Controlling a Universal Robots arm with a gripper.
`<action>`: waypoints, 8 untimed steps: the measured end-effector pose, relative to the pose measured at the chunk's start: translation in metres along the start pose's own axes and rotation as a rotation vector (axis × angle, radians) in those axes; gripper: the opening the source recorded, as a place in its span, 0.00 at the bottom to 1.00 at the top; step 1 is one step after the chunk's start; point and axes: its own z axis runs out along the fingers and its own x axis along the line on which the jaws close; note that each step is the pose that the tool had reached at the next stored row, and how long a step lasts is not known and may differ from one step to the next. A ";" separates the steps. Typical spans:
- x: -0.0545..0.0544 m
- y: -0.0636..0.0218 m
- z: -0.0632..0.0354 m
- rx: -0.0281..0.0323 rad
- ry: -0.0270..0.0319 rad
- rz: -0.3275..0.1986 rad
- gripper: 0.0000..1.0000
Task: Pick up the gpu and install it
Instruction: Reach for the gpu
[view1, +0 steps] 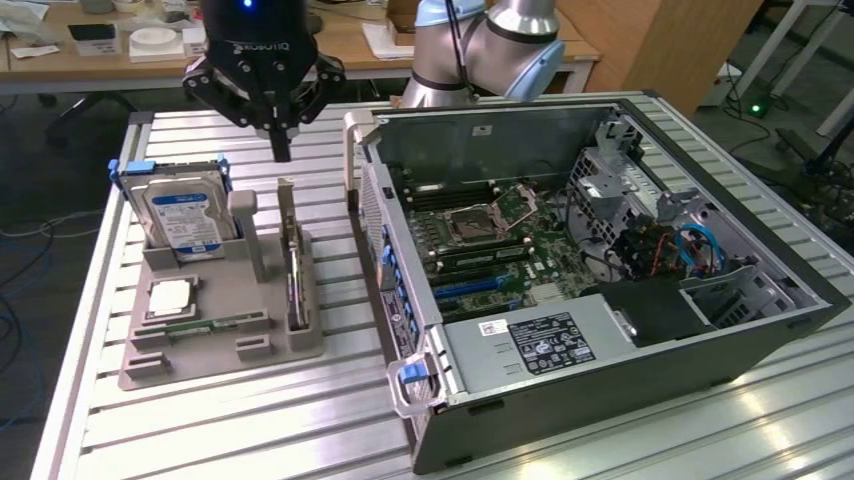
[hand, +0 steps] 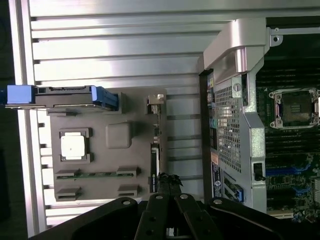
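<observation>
The gpu (view1: 292, 262) stands on its edge in a slot of the grey holder tray (view1: 254, 290), a thin dark card with a pale bracket at its far end. My gripper (view1: 280, 150) hangs above the card, well short of that far end, shut, with nothing between its fingers. In the wrist view the gpu (hand: 156, 150) appears edge-on as a narrow strip on the holder tray (hand: 135, 115), just ahead of my closed gripper (hand: 169, 179).
On the same tray are a hard drive (view1: 180, 215) in blue rails, a processor (view1: 170, 298) and a memory strip (view1: 214, 325). The open computer case (view1: 747, 330) lies at the exterior view's right, its motherboard (view1: 494, 250) exposed. A slatted metal table (view1: 240, 430) carries everything.
</observation>
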 end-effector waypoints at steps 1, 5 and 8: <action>0.001 -0.0001 0.0000 -0.0001 -0.0001 0.000 0.11; 0.005 -0.0005 -0.0001 -0.0001 -0.0001 0.000 0.11; 0.008 -0.0008 -0.0002 0.0000 0.0000 0.000 0.11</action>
